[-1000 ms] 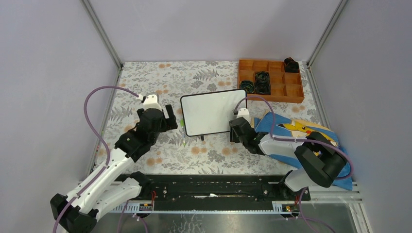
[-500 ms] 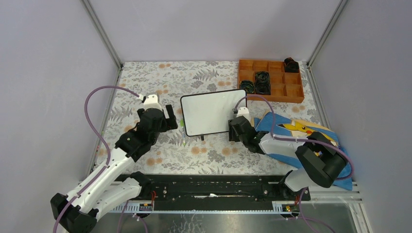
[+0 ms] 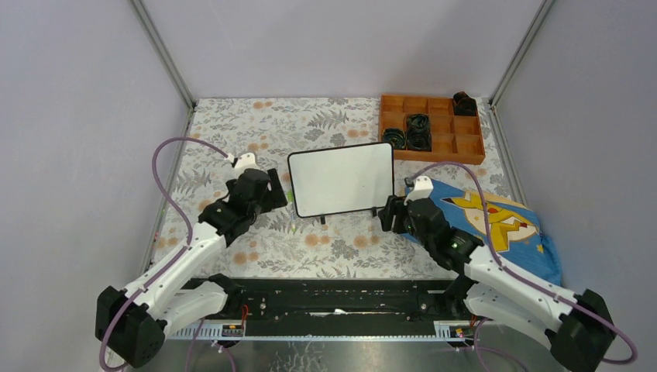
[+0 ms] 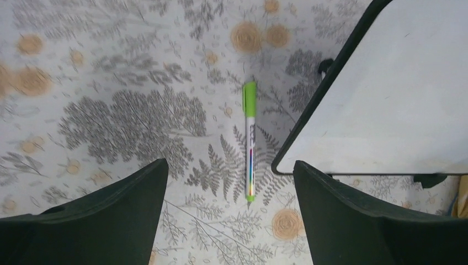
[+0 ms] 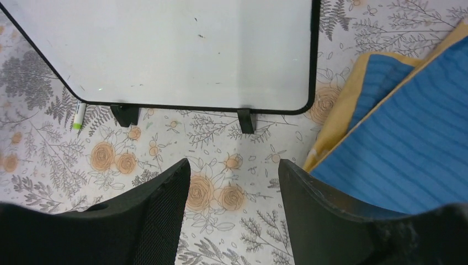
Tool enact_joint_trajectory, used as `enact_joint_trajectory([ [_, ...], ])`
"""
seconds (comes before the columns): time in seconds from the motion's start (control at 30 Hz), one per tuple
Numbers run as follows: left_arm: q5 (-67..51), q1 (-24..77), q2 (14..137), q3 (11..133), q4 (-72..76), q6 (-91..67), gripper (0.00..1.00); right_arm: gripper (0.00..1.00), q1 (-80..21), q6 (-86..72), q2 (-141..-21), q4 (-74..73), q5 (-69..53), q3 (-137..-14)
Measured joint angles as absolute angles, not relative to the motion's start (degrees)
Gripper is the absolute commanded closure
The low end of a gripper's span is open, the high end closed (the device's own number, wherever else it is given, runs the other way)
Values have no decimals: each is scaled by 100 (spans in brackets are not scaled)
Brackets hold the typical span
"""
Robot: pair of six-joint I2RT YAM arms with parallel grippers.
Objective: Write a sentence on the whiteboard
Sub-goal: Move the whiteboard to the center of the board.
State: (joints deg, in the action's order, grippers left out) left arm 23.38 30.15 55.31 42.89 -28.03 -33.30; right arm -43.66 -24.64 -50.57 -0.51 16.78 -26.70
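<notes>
Table (image 3: 232, 124): floral top, whiteboard (image 3: 341, 178) blank.
Left gripper (image 4: 230, 165): wide, empty, over green pen (image 4: 250, 141).
Right gripper (image 5: 233, 163): wide, empty.
Risk: descending finger may catch whiteboard edge, knocking pen away.

The bench (image 3: 232, 124) carries a pale covering printed with grey ferns and orange blossoms. Plain lavender-grey walls (image 3: 333, 46) close it in at the back and on both sides, with slanting aluminium posts (image 3: 163, 54) at the two back corners. A black rail (image 3: 341, 298) runs along the near edge. The light is soft and even.
</notes>
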Motion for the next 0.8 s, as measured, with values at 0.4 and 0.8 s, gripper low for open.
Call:
enact_joint_trajectory([
  [0.4, 1068, 2976, 5911, 2934, -2392, -4307, 30, 33, -4366, -2536, -3736, -869, 1684, -2473],
  [0.8, 1723, 3988, 7258, 3538, -2091, -4331, 34, 34, -4366, -2554, -3610, -1017, 1691, -2379],
])
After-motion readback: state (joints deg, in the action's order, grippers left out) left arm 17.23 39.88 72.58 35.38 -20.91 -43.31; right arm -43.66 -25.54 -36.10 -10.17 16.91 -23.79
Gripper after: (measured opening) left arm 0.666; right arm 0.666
